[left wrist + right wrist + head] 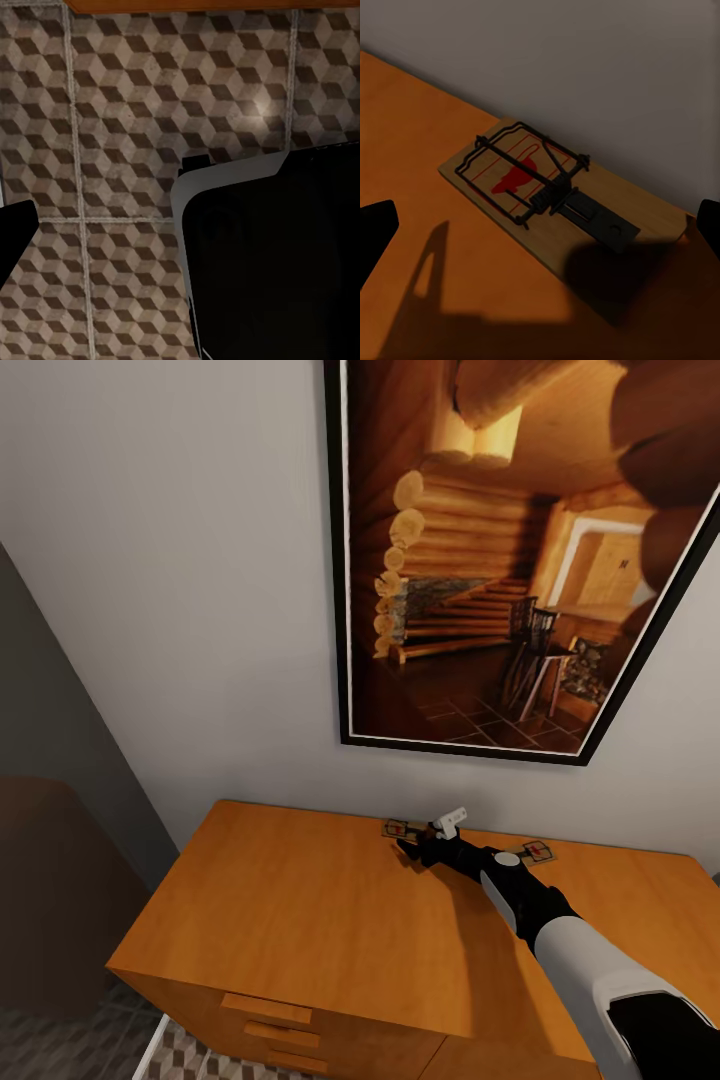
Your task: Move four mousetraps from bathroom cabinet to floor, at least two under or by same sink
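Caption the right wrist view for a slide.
Open right claw poised over a mousetrap lying flat on the orange cabinet top, beside the wall.

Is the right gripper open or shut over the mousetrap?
Open: right gripper fingertips sit wide apart, the mousetrap lying flat on the cabinet between them.

The bathroom floor [135, 112] spreads beneath the camera, its square tiles printed with a brown, beige and white cube pattern and split by pale grout lines. An orange-brown wooden edge of the cabinet [210, 4] runs along one border. A large dark body with a pale grey rim [277, 262] covers one corner, and a black fingertip [13, 232] shows at the opposite side.
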You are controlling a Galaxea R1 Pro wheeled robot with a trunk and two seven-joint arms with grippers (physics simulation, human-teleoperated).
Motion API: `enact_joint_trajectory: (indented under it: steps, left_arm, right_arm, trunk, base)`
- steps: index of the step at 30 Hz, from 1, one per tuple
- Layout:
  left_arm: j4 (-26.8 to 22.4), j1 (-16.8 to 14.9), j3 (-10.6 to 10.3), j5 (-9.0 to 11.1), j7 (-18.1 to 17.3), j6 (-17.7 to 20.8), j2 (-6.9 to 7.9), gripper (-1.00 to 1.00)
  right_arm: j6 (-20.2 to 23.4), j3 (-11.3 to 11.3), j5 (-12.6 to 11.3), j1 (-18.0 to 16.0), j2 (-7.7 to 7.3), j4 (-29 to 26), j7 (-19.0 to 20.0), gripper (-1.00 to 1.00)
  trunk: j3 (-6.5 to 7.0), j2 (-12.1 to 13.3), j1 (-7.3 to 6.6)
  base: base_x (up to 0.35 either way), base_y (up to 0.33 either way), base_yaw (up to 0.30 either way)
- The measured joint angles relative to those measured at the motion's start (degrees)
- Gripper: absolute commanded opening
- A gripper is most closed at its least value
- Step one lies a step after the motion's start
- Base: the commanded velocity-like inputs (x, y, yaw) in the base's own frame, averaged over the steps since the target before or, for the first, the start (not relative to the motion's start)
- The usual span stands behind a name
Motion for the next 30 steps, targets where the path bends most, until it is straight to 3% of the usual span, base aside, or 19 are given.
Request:
enact_joint_trajectory:
  steps: [30]
  left_arm:
    - [0.00,0.00,0.00,0.04,0.00,0.00,0.00,1.00]
  right_arm:
    - [0.00,-0.01,-0.01,0.00,0.77,0.51,0.07,1.00]
  trunk:
    - [0.00,0.00,0.00]
  base:
    - [0.000,0.000,0.000]
